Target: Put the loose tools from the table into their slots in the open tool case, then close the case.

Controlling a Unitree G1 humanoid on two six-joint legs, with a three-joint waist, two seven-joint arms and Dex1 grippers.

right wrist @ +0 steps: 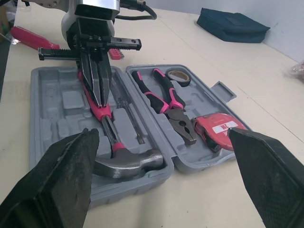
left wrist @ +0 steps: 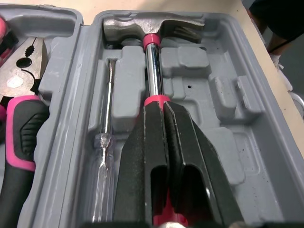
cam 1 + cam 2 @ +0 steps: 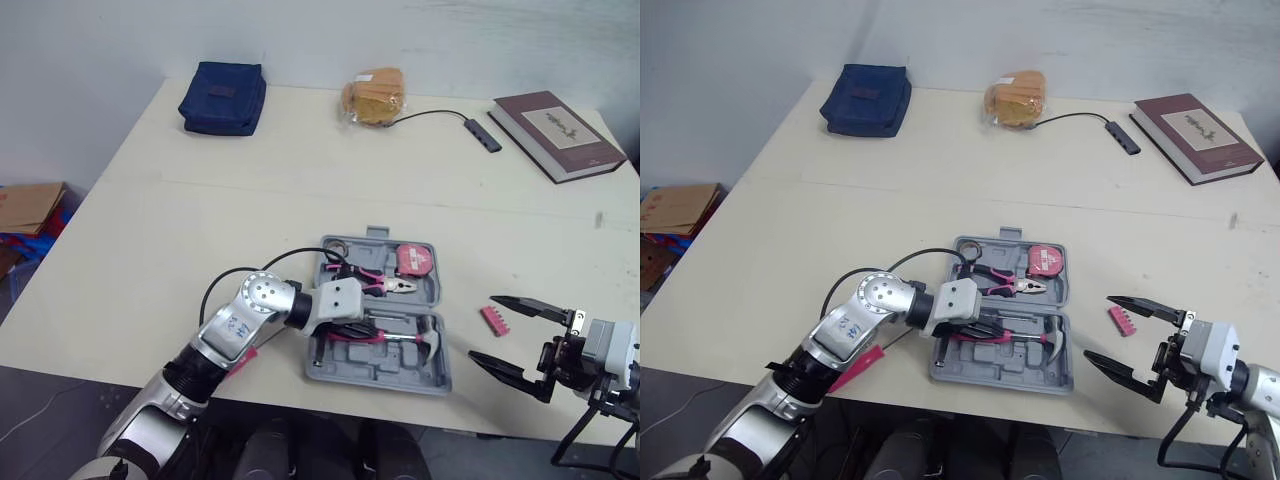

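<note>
**Hammer seated lengthwise under the left fingers; bit strip loose beside the right**

The hammer [image 3: 405, 341] lies in the lower half of the open tool case [image 3: 375, 374], near the bottom centre of the head views. Its long axis runs across the frame, with the steel head to the right and the pink handle to the left. The left gripper [image 2: 163, 107] reaches in from the lower left along that same axis. Its fingers are drawn fully together, over the pink handle just behind the collar, so the fingers and the shaft form one line. A slim screwdriver [image 2: 108, 118] sits in the groove beside the shaft. Pliers [image 3: 385, 285] and a tape measure [image 3: 413, 261] fill the upper half of the case.

A pink bit strip [image 3: 494, 320] lies on the table [image 3: 200, 230] just right of the case, its long axis slanting across the frame. It is near the right gripper [image 3: 1098, 326], whose fingers are spread wide and level, pointing left toward the case. The right arm is judged the nearer one for this piece. A pink-handled tool [image 3: 855, 370] lies at the table's lower edge under the left forearm.
</note>
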